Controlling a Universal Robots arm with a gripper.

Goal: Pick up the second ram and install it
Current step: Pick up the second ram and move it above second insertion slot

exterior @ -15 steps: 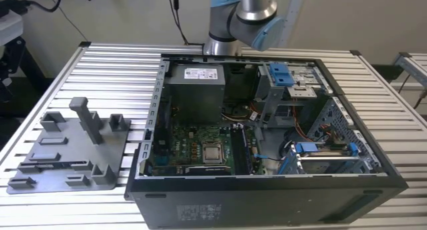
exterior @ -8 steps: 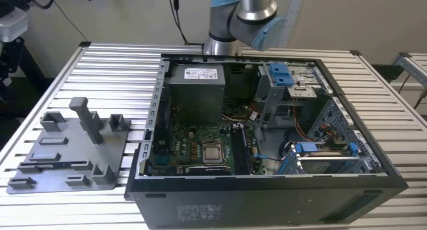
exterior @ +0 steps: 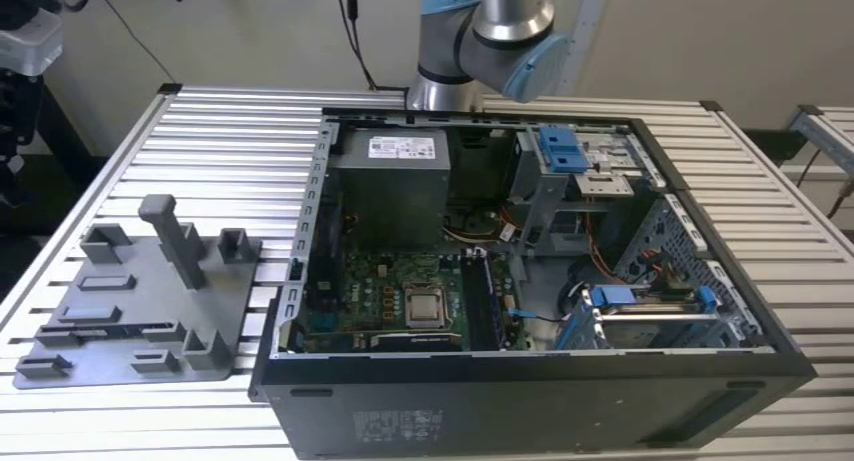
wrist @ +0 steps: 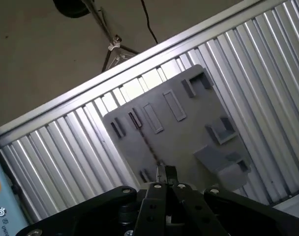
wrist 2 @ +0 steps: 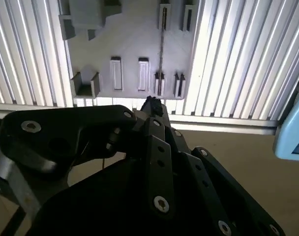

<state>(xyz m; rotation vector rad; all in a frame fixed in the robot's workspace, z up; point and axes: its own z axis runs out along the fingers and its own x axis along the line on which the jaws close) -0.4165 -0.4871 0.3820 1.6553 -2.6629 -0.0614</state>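
- Currently the gripper hangs above a grey fixture plate. Its black linkage runs into the foreground of both wrist views.
- Fingertips are drawn close together into a narrow point, with nothing seen held between them.
- The second ram stands on its edge on the plate. It reads as a thin dark line running between two small slotted holders, one at each end.
- In the first wrist view the same stick crosses the plate on a slant, and its near end lines up with the fingertips. Gripper and stick are apart.
- A matching pair of holders sits just beside the ram, nearer the plate's edge, with no stick in it.
- The plate also carries two flat rectangular pockets and several taller grey blocks.
- In the exterior view the plate lies on a slatted aluminium table, at the exterior view's left, just beside an open computer case.
- Inside the case is a green motherboard with a square processor socket. A grey power supply sits behind it, and blue drive latches are toward the exterior view's right.
- The robot arm rises beyond the case's far side.
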